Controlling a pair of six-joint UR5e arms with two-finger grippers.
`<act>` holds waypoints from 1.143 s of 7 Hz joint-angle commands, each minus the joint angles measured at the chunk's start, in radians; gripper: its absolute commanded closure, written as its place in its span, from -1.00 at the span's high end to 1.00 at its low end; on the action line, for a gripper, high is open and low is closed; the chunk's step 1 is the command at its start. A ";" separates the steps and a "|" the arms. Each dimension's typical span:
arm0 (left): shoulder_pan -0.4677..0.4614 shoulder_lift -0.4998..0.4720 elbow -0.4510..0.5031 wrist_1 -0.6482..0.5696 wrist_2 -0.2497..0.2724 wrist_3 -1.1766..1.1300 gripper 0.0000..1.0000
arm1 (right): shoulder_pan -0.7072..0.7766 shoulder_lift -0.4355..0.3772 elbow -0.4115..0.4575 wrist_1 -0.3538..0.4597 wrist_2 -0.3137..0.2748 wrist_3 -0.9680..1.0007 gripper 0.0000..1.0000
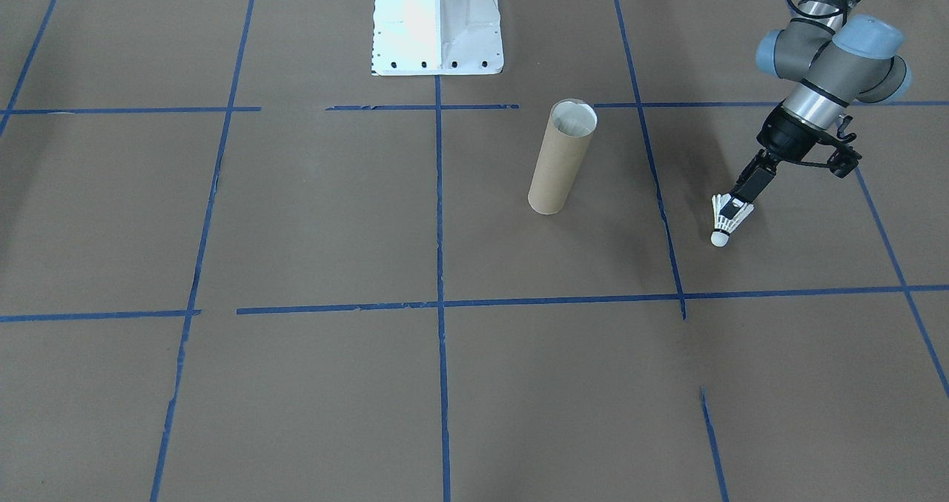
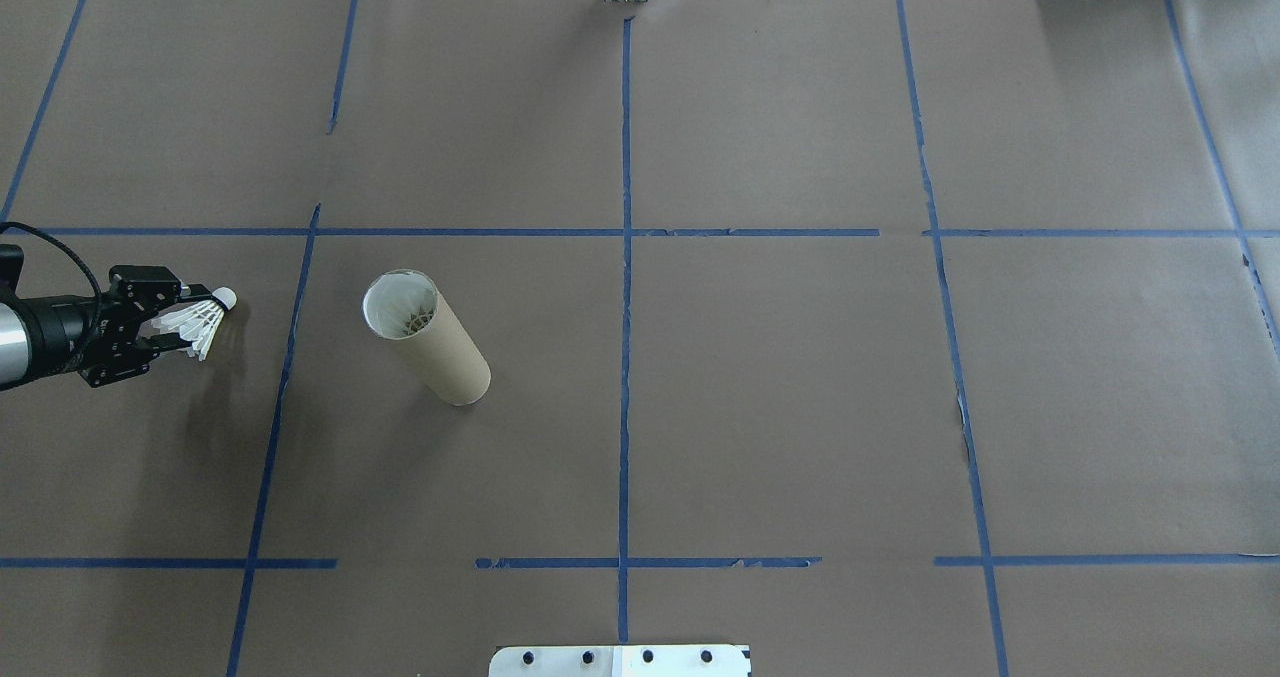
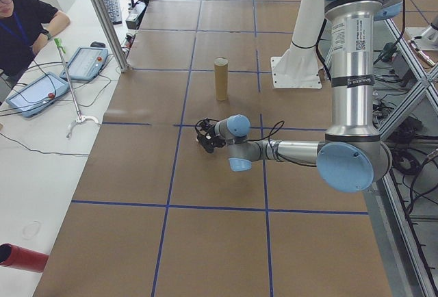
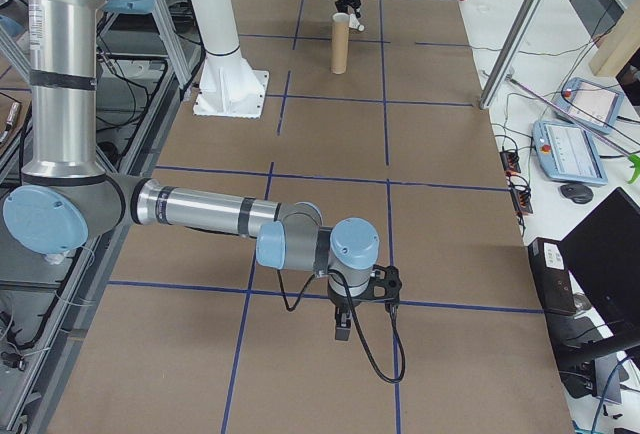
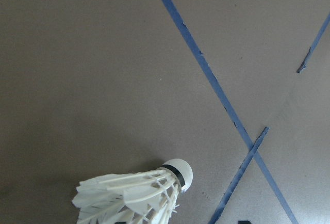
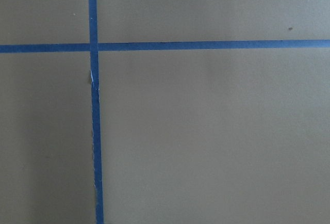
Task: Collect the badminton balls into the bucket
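I am holding one badminton ball (image 1: 724, 222) in my left pincer (image 1: 734, 209). My fingers are squeezing its white feather skirt, and its round tip is pointing away from my pincer. The ball is hanging just above the brown table (image 1: 296, 228), out on my left side. The bucket (image 1: 561, 158) is standing up near the middle of the table, to the right of the ball and apart from it. Some white feathers are showing inside its mouth. My right pincer (image 4: 342, 329) is hanging low over the table, far off on my right. I cannot tell if it is wide or narrow.
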 commanded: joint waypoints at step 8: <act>-0.160 0.039 -0.323 0.441 -0.382 0.391 -1.00 | 0.000 0.000 0.000 0.000 0.000 0.000 1.00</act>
